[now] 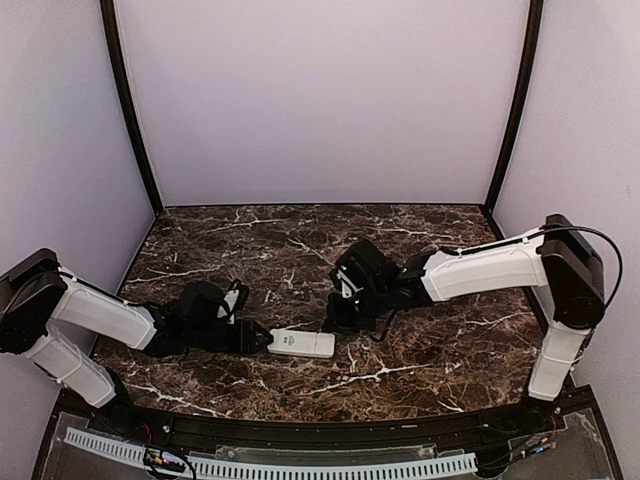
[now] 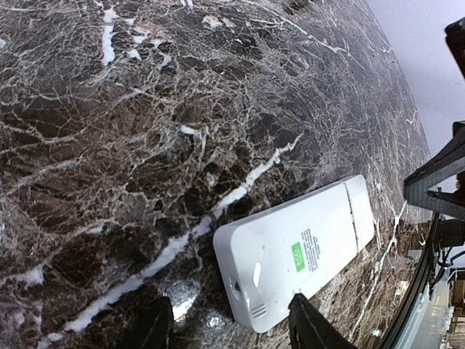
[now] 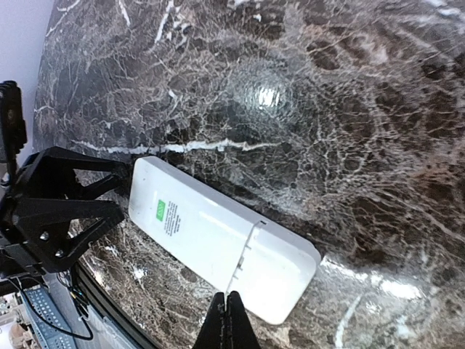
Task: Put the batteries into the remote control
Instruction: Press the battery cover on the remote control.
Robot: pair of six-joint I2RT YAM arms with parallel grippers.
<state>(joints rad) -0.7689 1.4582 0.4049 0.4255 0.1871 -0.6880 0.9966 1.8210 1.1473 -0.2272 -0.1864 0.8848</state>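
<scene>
1. The bench is dark marble with white veins. The two arms reach in over it from either side and meet near its middle.
2. The left arm lies low along the bench. The right arm comes in higher and bends down at the wrist.
3. The remote control lies flat on the bench between the two arms, towards the near edge. Its back faces up, showing a green label. In the top view its long axis runs left to right, so one short end faces each arm.
4. The left tool is part open at the label end of the remote control, with that end sitting between its tips. The left wrist view shows bare bench between one finger and the case. Whether the other finger presses the case cannot be told.
5. The battery cover takes up the far end, towards the right arm.
6. The right tool is pinched fully closed and holds nothing. Its tip hovers above the remote control, near the cover seam.
7. The seam runs across the case. The right arm is nearer to it, so sliding the cover off along the long axis, away from the left tool, looks like its job.
</scene>
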